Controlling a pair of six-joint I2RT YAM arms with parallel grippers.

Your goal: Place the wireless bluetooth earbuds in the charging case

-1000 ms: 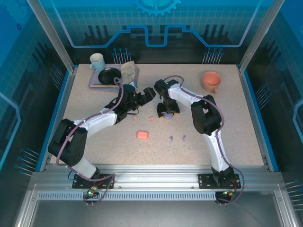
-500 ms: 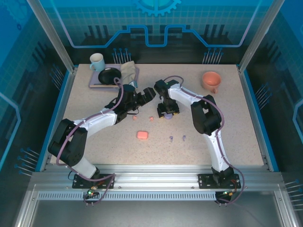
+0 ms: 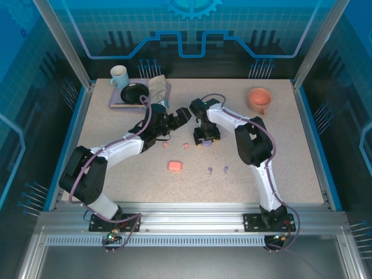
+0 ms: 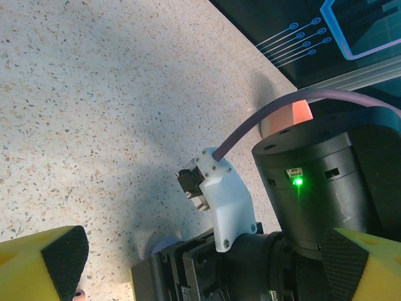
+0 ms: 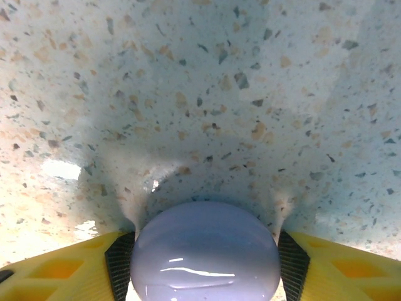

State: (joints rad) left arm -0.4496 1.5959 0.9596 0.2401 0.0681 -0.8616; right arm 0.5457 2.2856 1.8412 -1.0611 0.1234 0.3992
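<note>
Top external gives me the speckled table, left gripper spread wide and empty, right gripper closing on the lilac charging case (right wrist shows both pads at its sides). Pink charging case lies nearer me; two pink earbuds lie loose just beyond it, two lilac earbuds to its right.

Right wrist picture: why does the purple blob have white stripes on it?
Right wrist view: that is light glare on the shiny lilac case, and a bright patch washes out the table at left. Left wrist view: a soft shadow falls beside the right arm.
</note>
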